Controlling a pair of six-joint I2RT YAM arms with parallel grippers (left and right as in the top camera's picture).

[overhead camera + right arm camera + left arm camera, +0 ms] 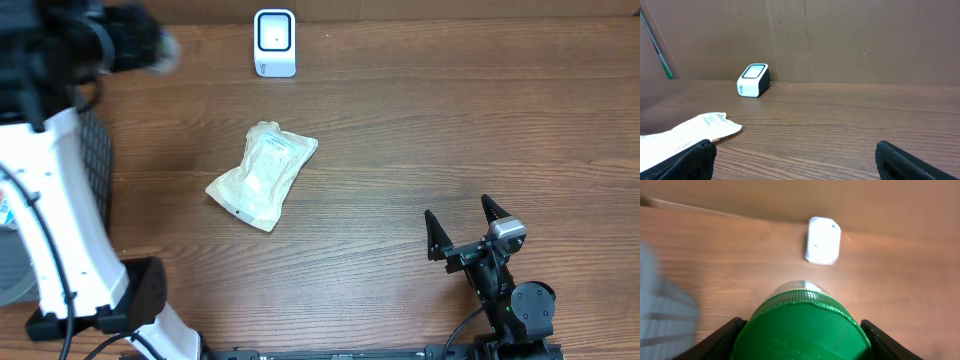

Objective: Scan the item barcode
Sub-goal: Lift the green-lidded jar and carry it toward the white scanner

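Left claw (801, 342): you have it clamped on a green-lidded jar (800, 312), aloft over the counter (420, 130), far-left corner, facing the scanner (275, 42). Right claw (458, 212): spread wide open, low at your near edge. Pouch (262, 175): cream, flat, mid-counter. Scanner: white, small, against the far edge.

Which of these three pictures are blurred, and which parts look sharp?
Overhead: the left arm at the top left is smeared, the pouch sharp. Left wrist: the scanner and table look soft, the green-lidded jar near the lens sharp. Right wrist: scanner and pouch sharp, no glare.
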